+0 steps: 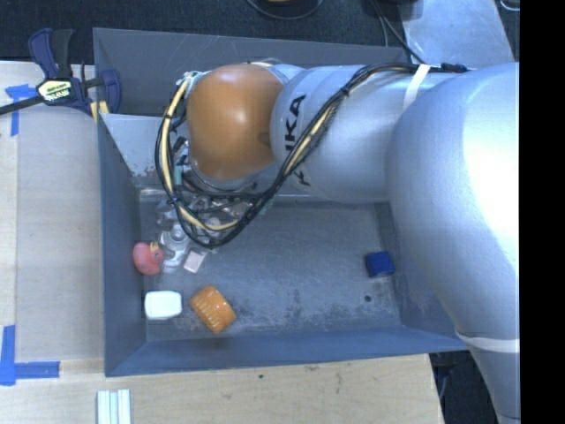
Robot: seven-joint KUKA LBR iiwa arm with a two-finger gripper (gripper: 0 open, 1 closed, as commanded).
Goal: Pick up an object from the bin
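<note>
The hand [182,251] is low in the left part of the grey metal bin [119,237], near the bin's floor, beneath the arm's [371,148] rounded orange cover [231,122] and a bundle of black and yellow cables [190,215]. Whether the hand is wide or narrow cannot be told. A pink rounded thing [146,258] lies just beside the hand on its left, close to the bin's left wall. Nearer the front wall lie a white block [163,305] and, just beside it, an orange ridged piece [213,308]. A small blue block [379,264] lies well apart on the right side.
</note>
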